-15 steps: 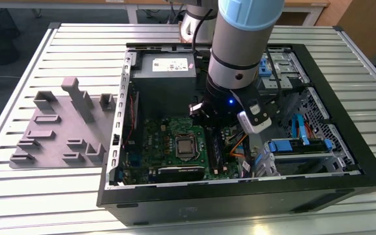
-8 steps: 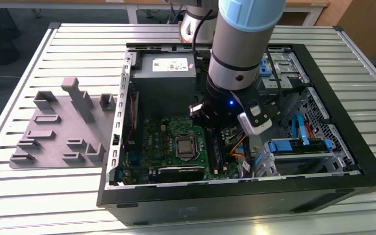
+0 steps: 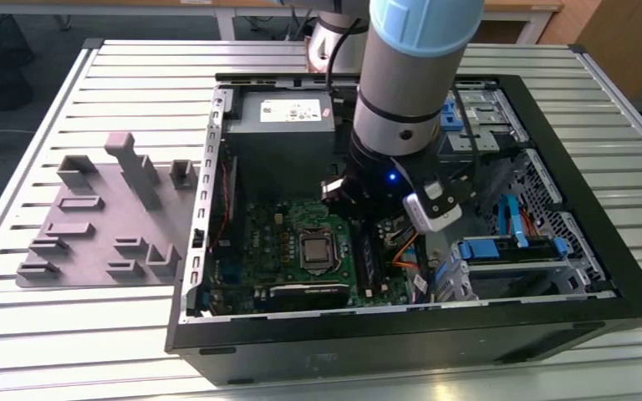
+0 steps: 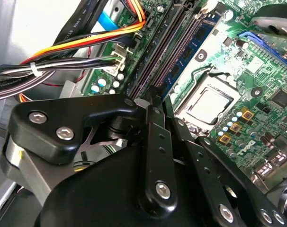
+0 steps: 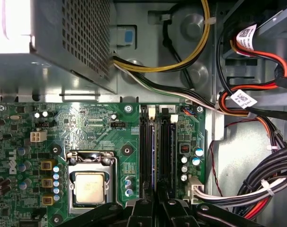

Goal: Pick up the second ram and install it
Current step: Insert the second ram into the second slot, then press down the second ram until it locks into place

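Claw (image 5: 157, 201) over motherboard slots (image 5: 155, 151), cable bundle (image 5: 271, 182) beside.

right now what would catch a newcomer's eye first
The open computer case on the slatted table, with the robot arm reaching down into it. Its hand sits over the memory slots beside the processor; a gray tray lies at the exterior view's left.

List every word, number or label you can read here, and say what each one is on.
Nothing reads clearly enough to quote.
power supply label: print too small to read.
cable tags, two white ones on the wires: barcodes and tiny print, unreadable.
motherboard: fine white lettering, too small to read; a maker's logo sits at its edge.
processor: bright metal lid, no legible marking.
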`<action>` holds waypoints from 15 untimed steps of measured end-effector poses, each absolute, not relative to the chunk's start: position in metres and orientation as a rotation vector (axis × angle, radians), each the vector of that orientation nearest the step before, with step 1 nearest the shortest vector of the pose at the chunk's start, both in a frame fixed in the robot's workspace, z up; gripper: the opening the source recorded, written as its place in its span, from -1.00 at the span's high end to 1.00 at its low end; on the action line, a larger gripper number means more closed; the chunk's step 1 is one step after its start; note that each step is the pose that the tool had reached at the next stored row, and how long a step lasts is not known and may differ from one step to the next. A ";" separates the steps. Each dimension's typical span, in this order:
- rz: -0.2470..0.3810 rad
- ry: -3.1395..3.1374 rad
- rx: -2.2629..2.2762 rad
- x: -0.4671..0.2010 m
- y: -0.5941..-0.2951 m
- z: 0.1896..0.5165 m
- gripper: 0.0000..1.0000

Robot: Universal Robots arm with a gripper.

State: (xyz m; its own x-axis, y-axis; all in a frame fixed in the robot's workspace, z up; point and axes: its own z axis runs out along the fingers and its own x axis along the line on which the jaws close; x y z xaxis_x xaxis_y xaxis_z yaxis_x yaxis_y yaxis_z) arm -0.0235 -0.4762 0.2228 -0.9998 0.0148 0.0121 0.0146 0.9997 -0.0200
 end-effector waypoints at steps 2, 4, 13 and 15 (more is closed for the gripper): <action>0.031 -3.129 -0.023 -0.024 -0.477 0.222 0.73; 0.031 -3.129 -0.023 -0.024 -0.477 0.221 0.73; 0.030 -3.129 -0.023 -0.024 -0.478 0.218 0.73; 0.028 -3.129 -0.023 -0.024 -0.478 0.218 0.73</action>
State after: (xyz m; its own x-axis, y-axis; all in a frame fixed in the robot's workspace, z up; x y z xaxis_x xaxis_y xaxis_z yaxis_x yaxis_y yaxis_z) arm -0.0236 -0.4776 0.2178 -0.9998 0.0149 0.0122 0.0146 0.9997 -0.0182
